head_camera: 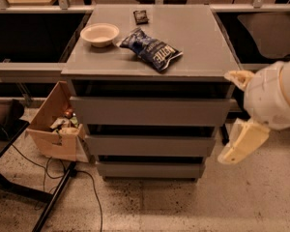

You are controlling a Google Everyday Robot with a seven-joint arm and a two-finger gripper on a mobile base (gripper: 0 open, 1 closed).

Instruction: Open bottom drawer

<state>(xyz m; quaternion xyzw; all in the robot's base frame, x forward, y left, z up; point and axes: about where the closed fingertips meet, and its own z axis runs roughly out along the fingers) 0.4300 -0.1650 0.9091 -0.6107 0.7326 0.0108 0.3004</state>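
Grey cabinet top (198, 37) in upper centre holds a white bowl (100, 34) at its left, a blue chip bag (151, 50) lying flat just right of the bowl, and a small dark packet (141, 16) near the back edge. Below it are the wide top drawer front (150, 111) and the middle drawer front (150, 145), both grey. Lower left has an open cardboard box (53, 139) with clutter inside standing right beside the cabinet, a black cable (91, 190) and a dark metal bar (50, 204) on the speckled floor (193, 211).
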